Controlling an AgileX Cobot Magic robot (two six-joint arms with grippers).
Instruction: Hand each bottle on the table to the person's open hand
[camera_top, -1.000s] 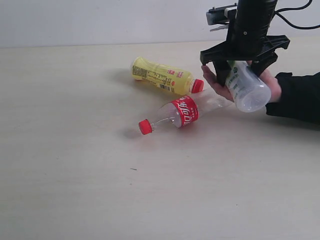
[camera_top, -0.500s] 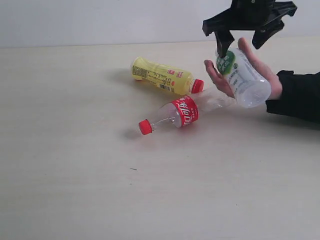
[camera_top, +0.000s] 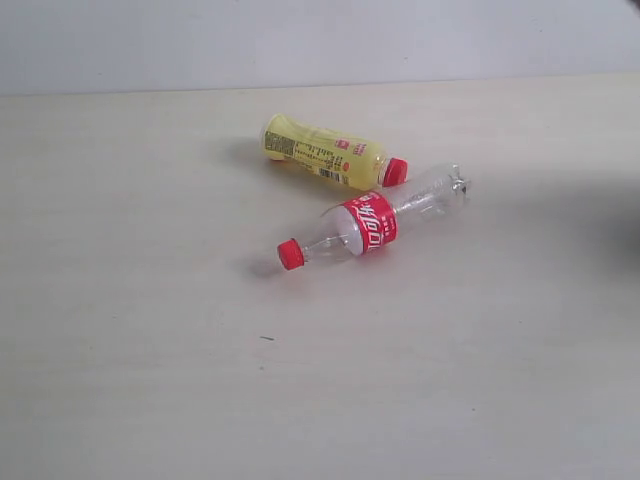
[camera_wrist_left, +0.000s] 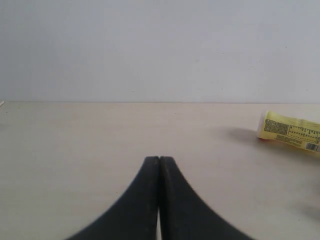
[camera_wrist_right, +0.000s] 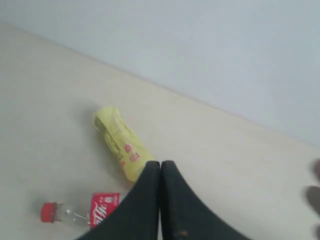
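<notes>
Where the beige table (camera_top: 150, 380) ends, a plain grey wall (camera_top: 320, 40) rises.

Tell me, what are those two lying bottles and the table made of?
The yellow bottle looks like thin plastic with a glossy printed label. The clear bottle is likely plastic too: see-through, with glints. The table looks matte with faint grain, wood or laminate.

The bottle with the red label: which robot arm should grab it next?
Probably the right gripper: its camera shows the red-label bottle close by. The left gripper sees only the yellow bottle, farther off.
</notes>
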